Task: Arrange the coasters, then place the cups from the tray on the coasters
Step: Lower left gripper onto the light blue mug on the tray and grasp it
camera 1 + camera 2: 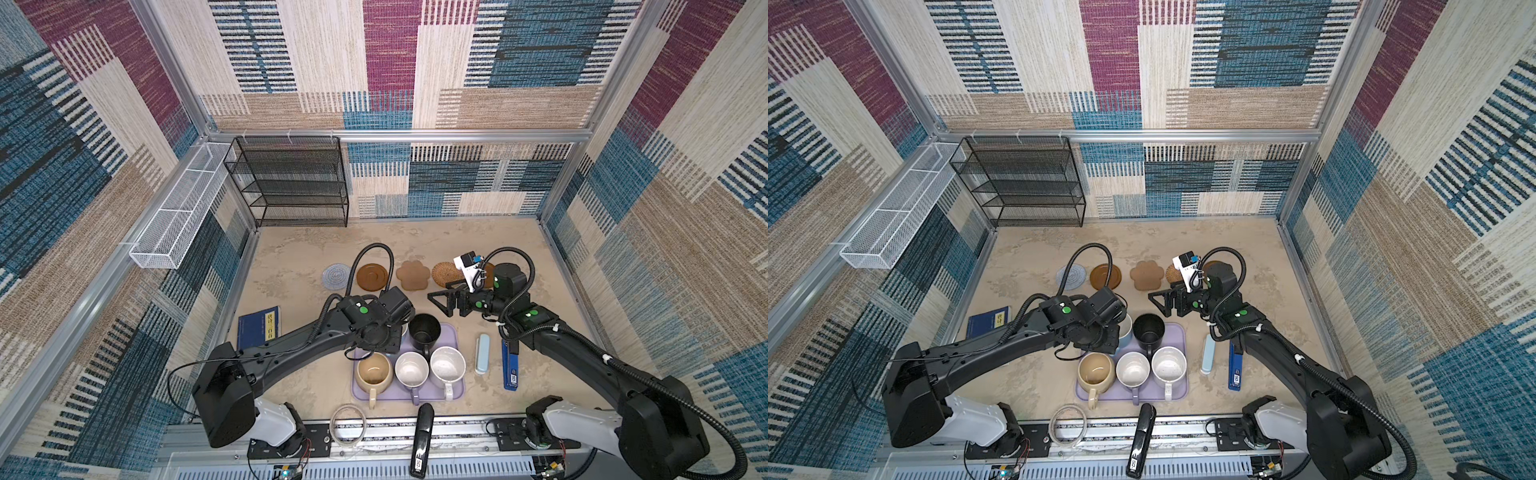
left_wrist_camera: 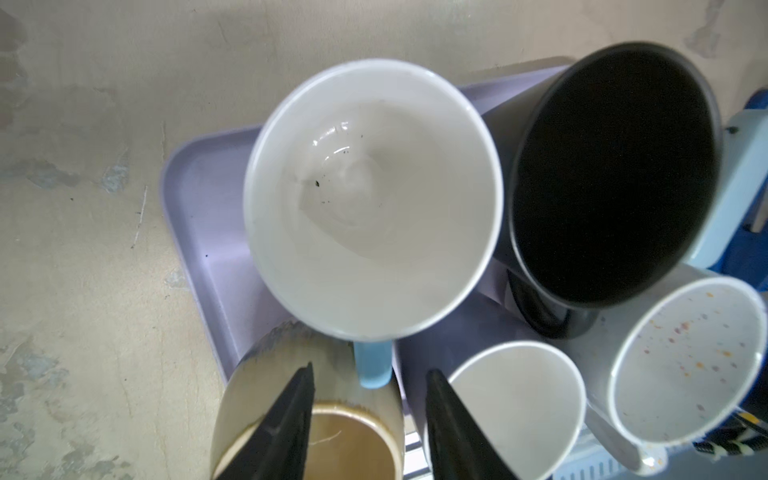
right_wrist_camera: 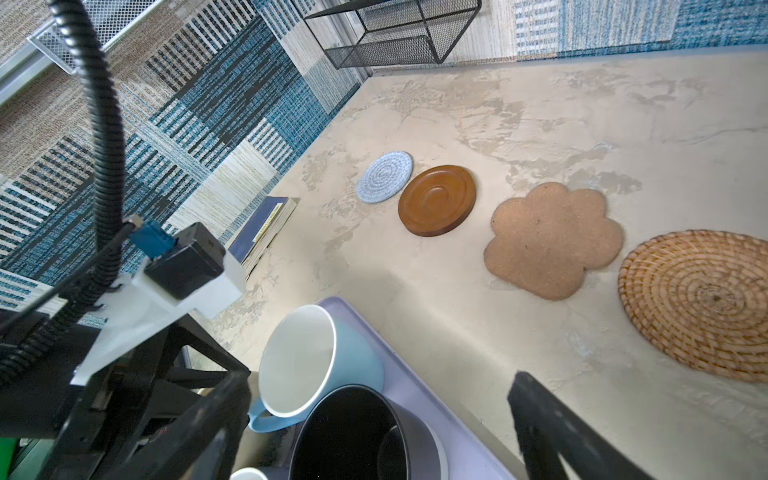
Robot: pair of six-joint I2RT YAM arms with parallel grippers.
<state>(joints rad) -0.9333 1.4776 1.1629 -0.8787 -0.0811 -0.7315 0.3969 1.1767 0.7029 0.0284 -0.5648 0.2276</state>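
Left gripper (image 2: 371, 370) jaws apart, astride light blue mug (image 2: 374, 199) handle, not touching; mug on tray (image 2: 199, 187).

Row of coasters (image 1: 412, 275) behind the tray (image 1: 451, 334), cups (image 1: 412, 370) on it, book (image 1: 259, 327) to its left

I count five cups: light blue (image 2: 374, 199), black (image 1: 424, 330), beige (image 1: 374, 370), lavender (image 1: 411, 370), speckled white (image 1: 446, 365). Coasters, I count also five: blue-grey woven (image 1: 336, 276), wooden disc (image 1: 372, 277), paw-shaped (image 1: 412, 275), rattan (image 1: 444, 274), and the edge of a second wooden disc (image 1: 488, 270) behind the right arm (image 1: 582, 345). One tray (image 1: 451, 336), one book (image 1: 258, 328), one tape ring (image 1: 332, 426), one black stapler (image 1: 420, 444), one blue stapler, one black shelf (image 1: 291, 183), one white basket (image 1: 174, 224).
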